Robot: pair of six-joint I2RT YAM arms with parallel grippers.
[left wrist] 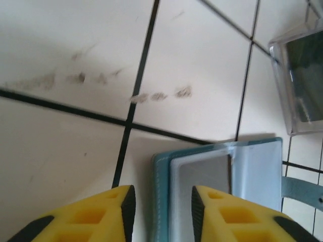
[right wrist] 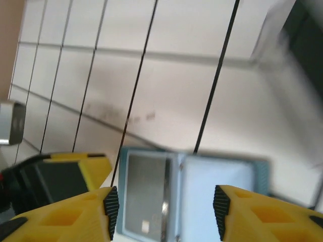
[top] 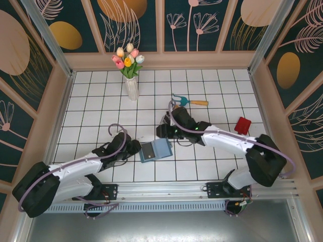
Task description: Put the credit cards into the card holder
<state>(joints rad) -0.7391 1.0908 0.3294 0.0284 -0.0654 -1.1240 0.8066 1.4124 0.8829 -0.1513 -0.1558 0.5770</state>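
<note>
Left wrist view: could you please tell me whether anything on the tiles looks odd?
Yes: a row of grey smudges marks the white tile beyond the open card holder, like scuffs or dirt.

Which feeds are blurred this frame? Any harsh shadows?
Right wrist: motion-smeared, worst at upper right, and the card holder has soft edges. Left wrist: sharp on the grout line and tile smudges, with the card holder crisp; the left claw is slightly soft up close. Top external: in focus, even light, only faint shadows.
</note>
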